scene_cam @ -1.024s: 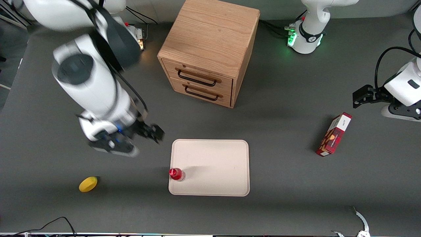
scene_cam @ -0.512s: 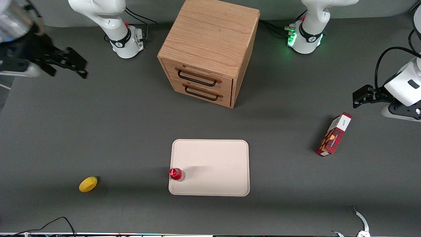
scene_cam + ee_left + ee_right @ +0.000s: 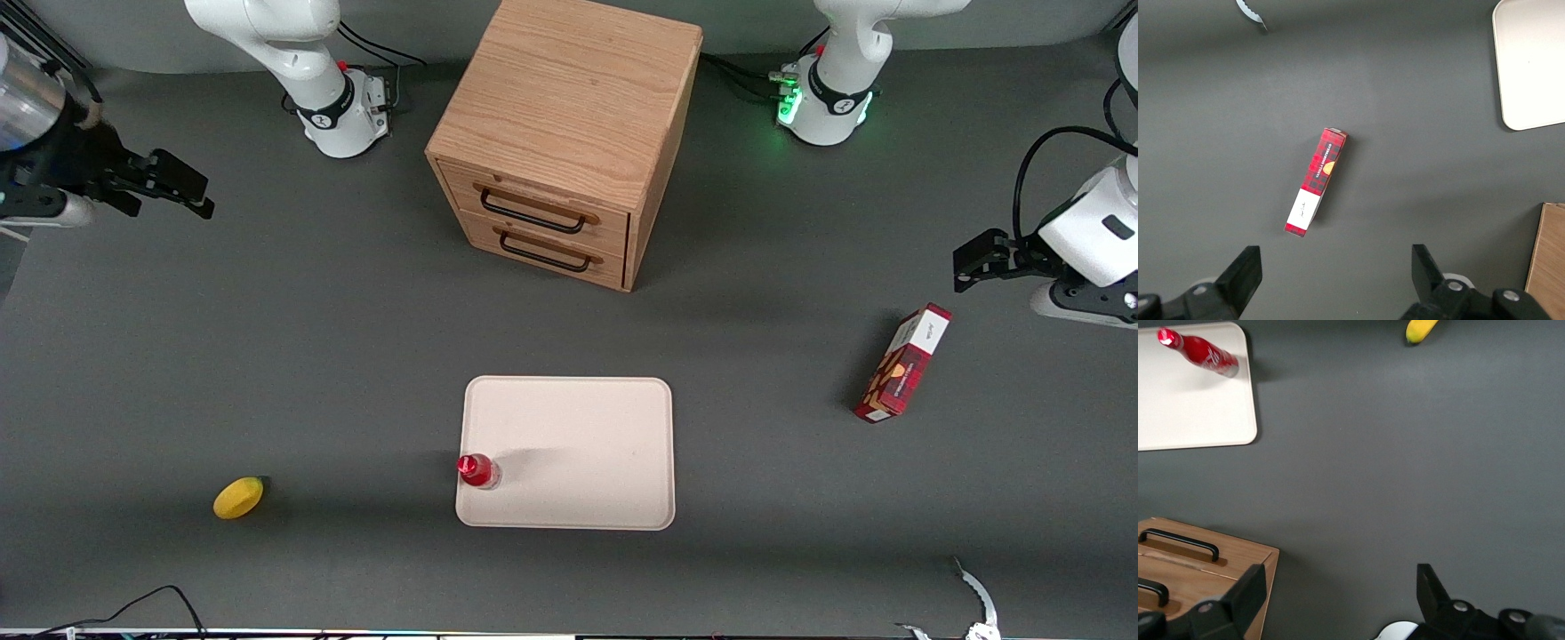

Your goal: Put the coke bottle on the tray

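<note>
**Inspector:** Where does the coke bottle (image 3: 477, 471) stand?

**Assistant:** Upright on the tray (image 3: 578, 444), inside the rim at the tray corner nearest the front camera on the working arm's side. Its base looks to sit fully on the tray surface, close to the rim — no part seems to hang over it. The right wrist view shows the same: bottle (image 3: 1199, 351) on the tray (image 3: 1191, 407), near a corner.

**Inspector:** And the gripper (image 3: 169, 182)?

**Assistant:** Up at the working arm's end of the counter, near the corner farthest from the front camera, well apart from tray and bottle. Its fingers (image 3: 1245, 593) are spread wide with nothing between them.

**Inspector:** Anything else on the counter?

**Assistant:** A wooden drawer unit (image 3: 564, 142) toward the edge farthest from the front camera, both drawers closed; a yellow fruit (image 3: 238, 497) near the front edge toward the working arm's end; a red plaid box (image 3: 902, 363) toward the parked arm's end. None touches the tray.

**Inspector:** Status of the task?

**Assistant:** In my judgement — done. The bottle is released and standing on the tray, the arm is clear. Only remark: the bottle sits close to the rim, so a knock to the tray could tip it off.
</note>
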{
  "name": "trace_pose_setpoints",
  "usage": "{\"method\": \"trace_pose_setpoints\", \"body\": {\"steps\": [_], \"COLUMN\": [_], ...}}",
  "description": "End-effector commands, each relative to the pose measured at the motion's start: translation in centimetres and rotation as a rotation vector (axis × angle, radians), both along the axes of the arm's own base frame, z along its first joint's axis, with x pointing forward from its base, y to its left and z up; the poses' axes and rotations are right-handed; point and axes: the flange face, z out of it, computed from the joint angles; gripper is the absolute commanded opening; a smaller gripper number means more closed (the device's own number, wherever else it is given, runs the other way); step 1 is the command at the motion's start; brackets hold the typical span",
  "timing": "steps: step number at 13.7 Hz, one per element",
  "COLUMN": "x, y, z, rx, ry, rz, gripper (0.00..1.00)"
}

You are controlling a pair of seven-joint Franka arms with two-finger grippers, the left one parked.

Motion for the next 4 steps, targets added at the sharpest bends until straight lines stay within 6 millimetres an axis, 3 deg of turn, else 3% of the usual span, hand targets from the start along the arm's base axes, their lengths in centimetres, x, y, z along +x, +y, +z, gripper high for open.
{"method": "trace_pose_setpoints", "body": {"steps": [1,4], "x": [-0.80,-0.83], "y": [-0.33,-0.22], "z": [-0.17,0.65], "rx": [0.031,0.031], "ry": [-0.015,-0.028], "rz": [0.021,0.008], "gripper": [1.00,1.00]}}
